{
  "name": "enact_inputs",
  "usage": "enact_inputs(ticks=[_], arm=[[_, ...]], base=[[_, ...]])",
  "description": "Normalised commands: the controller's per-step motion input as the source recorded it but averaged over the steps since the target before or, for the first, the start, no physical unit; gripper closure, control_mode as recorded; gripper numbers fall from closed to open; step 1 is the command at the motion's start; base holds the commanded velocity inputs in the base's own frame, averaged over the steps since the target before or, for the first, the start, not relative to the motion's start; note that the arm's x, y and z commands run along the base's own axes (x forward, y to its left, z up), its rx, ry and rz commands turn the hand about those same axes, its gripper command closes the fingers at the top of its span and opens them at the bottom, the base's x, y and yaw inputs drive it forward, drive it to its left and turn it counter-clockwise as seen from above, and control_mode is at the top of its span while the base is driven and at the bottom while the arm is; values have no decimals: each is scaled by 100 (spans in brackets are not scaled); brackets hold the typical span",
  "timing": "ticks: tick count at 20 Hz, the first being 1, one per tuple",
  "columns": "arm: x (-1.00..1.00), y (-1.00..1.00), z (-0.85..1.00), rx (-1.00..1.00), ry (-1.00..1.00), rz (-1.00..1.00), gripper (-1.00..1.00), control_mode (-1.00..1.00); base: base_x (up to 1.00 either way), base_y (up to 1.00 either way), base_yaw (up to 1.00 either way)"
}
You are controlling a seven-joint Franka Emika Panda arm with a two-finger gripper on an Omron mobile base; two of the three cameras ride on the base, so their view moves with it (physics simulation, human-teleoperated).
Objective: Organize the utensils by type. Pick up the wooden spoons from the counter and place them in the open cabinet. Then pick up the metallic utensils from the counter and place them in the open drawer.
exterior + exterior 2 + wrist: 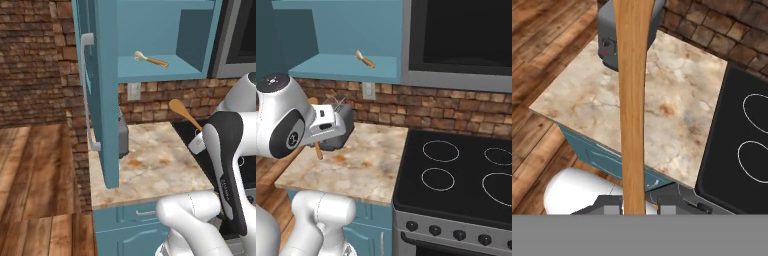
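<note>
At the far left of the left base view a wood floor (35, 175) and brick wall (30, 60) are seen — next to them a teal cabinet door (102, 90) is swung open, a silver handle (87, 90) on its edge. Inside the open cabinet (170, 35) the cream-bowled wooden spoon (150, 60) is laid flat on the lower shelf; the same spoon is seen on the shelf in the right base view (365, 59). Below the cabinet the surface (155, 165) is shown, beige marbled with brown blotches, a dark grey toaster (122, 135) standing at its back left corner near the wall outlet (134, 91). Teal drawer fronts (135, 215) are seen under the surface edge.

The orange-brown wooden spoon (182, 112) is held raised above the surface, its round bowl up and to the left, handle slanting down to the right into the hand. The gripper (634, 204) is closed on this spoon's handle — in the hand view the handle (632, 100) runs straight up from between the fingertips (612, 204), over the surface (677, 100) and the toaster (609, 45). In the right base view the lower end of the handle (318, 150) is seen poking out below the hand.

To the right the black stovetop (456, 175) with white burner rings is set flush against the surface (366, 160), a row of knobs (456, 234) along its front and a microwave (461, 40) mounted above it
</note>
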Motion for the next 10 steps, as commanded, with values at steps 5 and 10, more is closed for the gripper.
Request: enact_inputs(ticks=[5,10], arm=[[0,0,0,0,0,0,100,100],[0,0,0,0,0,0,100,100]], base=[[46,0,0],[33,0,0]])
